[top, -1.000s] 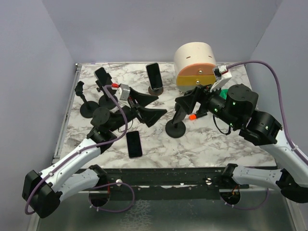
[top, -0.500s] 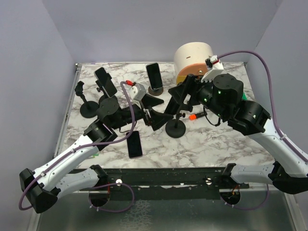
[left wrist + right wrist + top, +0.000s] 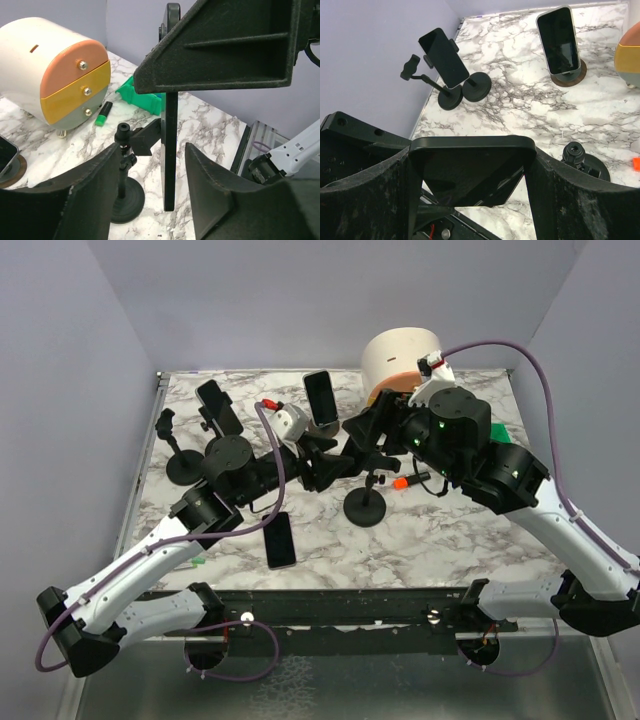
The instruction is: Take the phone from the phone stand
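While in right claw point(image 3: 472, 152), phone point(image 3: 470, 175) upright.

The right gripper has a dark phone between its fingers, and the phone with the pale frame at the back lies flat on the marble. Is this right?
Not quite. The right gripper does have the dark phone between its fingers, but the pale-framed phone does not lie flat: it stands nearly upright on a round brown base, as the right wrist view shows.

High overview — close wrist views, seemingly sharing phone point(image 3: 170, 150)
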Robot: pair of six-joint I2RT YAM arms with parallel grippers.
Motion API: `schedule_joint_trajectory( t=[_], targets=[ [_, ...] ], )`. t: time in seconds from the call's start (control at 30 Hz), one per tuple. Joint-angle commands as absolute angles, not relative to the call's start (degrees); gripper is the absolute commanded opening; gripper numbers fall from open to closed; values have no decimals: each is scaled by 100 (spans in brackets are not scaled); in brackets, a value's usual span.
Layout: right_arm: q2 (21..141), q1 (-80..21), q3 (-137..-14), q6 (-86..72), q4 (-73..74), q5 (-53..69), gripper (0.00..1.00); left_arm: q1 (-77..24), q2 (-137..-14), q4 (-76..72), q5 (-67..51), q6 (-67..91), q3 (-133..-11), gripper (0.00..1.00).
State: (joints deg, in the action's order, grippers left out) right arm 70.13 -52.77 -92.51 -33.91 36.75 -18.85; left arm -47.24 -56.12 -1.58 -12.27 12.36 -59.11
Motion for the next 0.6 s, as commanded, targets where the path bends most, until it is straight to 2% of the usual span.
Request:
schedule_joint_trajectory(
  t=[0.0, 0.17, 0.57],
  targets=[
    [7044, -5274, -9486, -3565, 3592, -2066, 0, -4789, -5745, 152, -912, 1082, -6161, 53],
    [7090, -5278, -9499, -3579, 3566, -2040, 1, -4842, -5824, 193, -915, 1060, -6208, 49],
    [7138, -5273, -9475, -3590, 3535, -2001, 0, -4930, -5982, 228, -941, 984, -6205, 33]
  ],
)
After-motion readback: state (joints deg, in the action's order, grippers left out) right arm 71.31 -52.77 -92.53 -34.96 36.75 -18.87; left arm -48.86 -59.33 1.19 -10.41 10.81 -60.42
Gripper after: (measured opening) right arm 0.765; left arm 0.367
